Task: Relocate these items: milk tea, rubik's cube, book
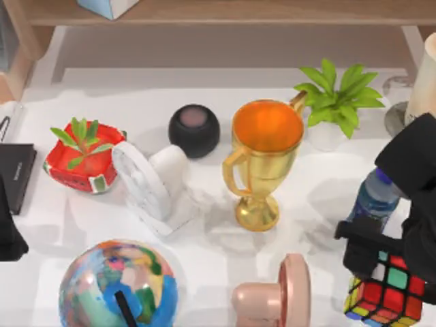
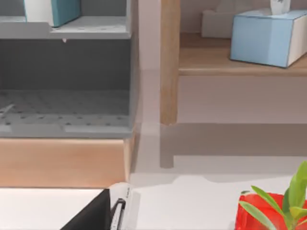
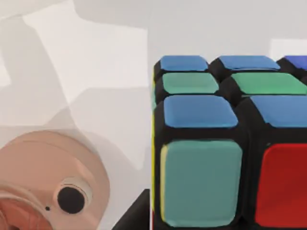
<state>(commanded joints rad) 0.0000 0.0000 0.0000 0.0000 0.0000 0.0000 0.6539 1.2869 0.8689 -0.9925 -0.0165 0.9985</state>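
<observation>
Our right gripper [image 1: 371, 262] is down over the rubik's cube [image 1: 385, 293] at the table's front right corner.

Its fingers are clamped on the cube, which is held above the white table [image 1: 306, 197] just right of a pink round-headed object [image 1: 276, 296] and in front of the blue-capped bottle [image 1: 373, 194]. The milk tea [image 1: 426, 78] stands at the right edge, behind the bottle. Our left arm [image 1: 8, 225] rests at the left edge beside a black slab [image 1: 15, 174].
</observation>
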